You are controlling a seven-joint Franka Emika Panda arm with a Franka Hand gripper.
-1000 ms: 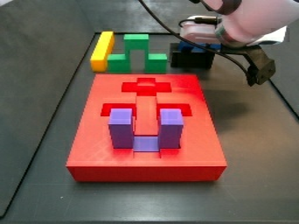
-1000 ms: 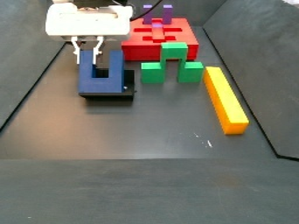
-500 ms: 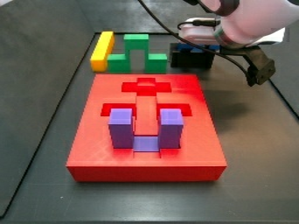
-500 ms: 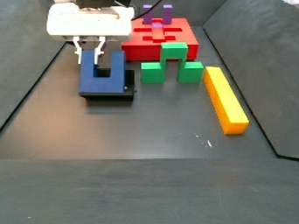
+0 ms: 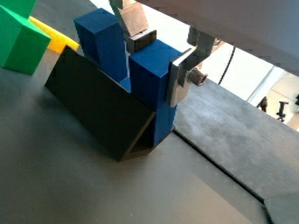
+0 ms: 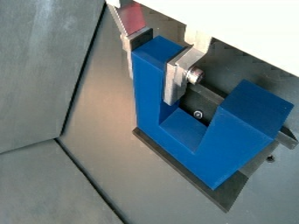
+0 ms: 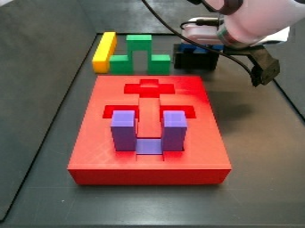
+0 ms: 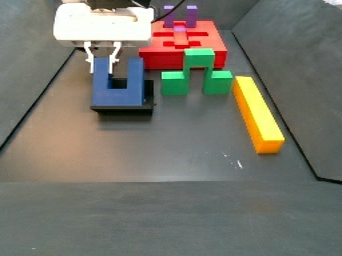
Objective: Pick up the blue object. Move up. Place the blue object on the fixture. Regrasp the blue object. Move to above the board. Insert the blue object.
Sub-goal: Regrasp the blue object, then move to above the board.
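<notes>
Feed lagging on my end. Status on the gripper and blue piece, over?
Gripper astride one prong of the blue object, fingers at its sides. Blue object seated on the fixture. Board carries a purple block; cross recess open.

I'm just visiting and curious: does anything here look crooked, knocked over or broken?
Nothing stands out. The blue block rests on the black fixture, and the gripper has its fingers either side of one prong. The purple block sits squarely in the red board.

Dark floor (image 8: 160, 170): board (image 7: 149, 160), fixture (image 8: 123, 107), blocks; gripper (image 8: 102, 52) above.
</notes>
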